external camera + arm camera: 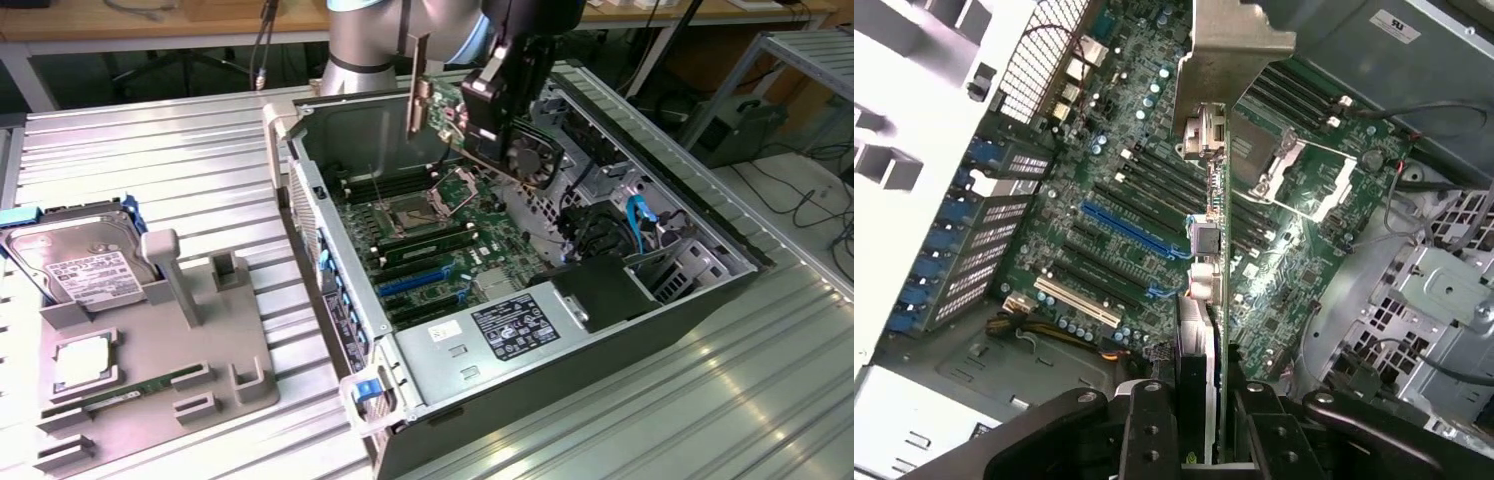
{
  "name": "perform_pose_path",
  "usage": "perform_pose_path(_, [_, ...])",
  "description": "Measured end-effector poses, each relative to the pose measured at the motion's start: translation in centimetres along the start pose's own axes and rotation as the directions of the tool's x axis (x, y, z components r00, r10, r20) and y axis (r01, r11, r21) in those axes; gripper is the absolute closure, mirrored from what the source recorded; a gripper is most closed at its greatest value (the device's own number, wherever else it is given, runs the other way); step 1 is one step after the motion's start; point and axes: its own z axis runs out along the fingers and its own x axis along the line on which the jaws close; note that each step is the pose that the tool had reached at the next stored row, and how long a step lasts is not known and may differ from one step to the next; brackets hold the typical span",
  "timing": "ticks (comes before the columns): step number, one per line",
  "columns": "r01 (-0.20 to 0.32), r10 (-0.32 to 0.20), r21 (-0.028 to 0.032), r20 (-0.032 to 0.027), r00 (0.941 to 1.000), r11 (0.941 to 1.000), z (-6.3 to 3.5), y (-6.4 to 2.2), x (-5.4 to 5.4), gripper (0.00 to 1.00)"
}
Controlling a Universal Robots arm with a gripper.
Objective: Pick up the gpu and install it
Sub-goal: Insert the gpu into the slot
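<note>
The gpu (531,155), a green card with a black fan cooler and a silver end bracket (418,85), hangs in the air above the open computer case (694,290). My gripper (491,95) is shut on the card's upper edge. In the wrist view the gpu (1216,290) is seen edge-on between my black fingers (1149,430), its bracket (1222,60) pointing toward the case's rear grille. Below it lies the green motherboard (427,240) with a blue expansion slot (1129,230). The card stands clear of the board and touches no slot.
A power supply (514,325) fills the case's near end, and a blue cable (638,225) runs by the drive bays. On the exterior view's left, a grey fixture (227,385) carries a silver hard drive (87,265), a processor (83,362) and a memory stick (134,390).
</note>
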Motion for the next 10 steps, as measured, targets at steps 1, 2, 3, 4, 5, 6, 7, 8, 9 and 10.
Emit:
perform_pose_path(1, [0.008,-0.008,-0.0003,0.0006,1.0000,1.0000,0.00,0.00,0.00,0.73])
perform_pose_path(2, [0.016,-0.016,-0.0006,0.0012,0.9999,0.9999,0.00,0.00,0.00,0.73])
perform_pose_path(3, [0.024,-0.024,-0.0009,0.0018,0.9997,0.9997,0.00,0.00,0.00,0.73])
perform_pose_path(4, [0.033,-0.033,-0.0012,0.0024,0.9995,0.9995,0.00,0.00,0.00,0.73])
perform_pose_path(5, [0.041,-0.041,-0.0016,0.0031,0.9992,0.9992,0.00,0.00,0.00,0.73])
perform_pose_path(6, [0.049,-0.049,-0.0018,0.0036,0.9988,0.9988,0.00,0.00,0.00,0.73])
perform_pose_path(7, [0.057,-0.057,-0.0020,0.0042,0.9984,0.9984,0.00,0.00,0.00,0.73])
perform_pose_path(8, [0.065,-0.065,-0.0023,0.0048,0.9979,0.9979,0.00,0.00,0.00,0.73])
perform_pose_path(9, [0.074,-0.074,-0.0027,0.0056,0.9972,0.9972,0.00,0.00,0.00,0.73])
perform_pose_path(10, [0.082,-0.082,-0.0029,0.0061,0.9966,0.9967,0.00,0.00,0.00,0.73])
